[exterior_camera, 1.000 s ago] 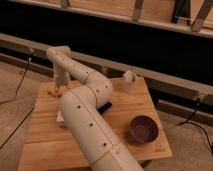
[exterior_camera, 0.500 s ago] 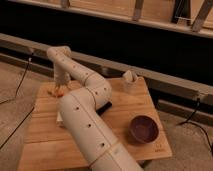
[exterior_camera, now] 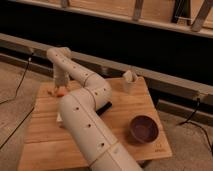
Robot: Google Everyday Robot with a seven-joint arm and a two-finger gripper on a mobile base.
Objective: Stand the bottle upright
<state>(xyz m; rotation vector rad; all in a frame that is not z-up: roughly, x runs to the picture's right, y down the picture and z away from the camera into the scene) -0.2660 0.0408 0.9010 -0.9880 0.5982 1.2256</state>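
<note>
The bottle is a small pale shape on the wooden table, at the left side of my arm. I cannot tell how it is resting. My white arm rises from the bottom centre, bends over the table and reaches to the far left corner. There my gripper points down, open, just above a thin orange stick. It holds nothing and is behind the bottle.
A dark purple bowl sits at the front right. A flat black slab lies mid-table, partly under my arm. The small white bottle shows at the arm's left side. A dark wall with a ledge runs behind.
</note>
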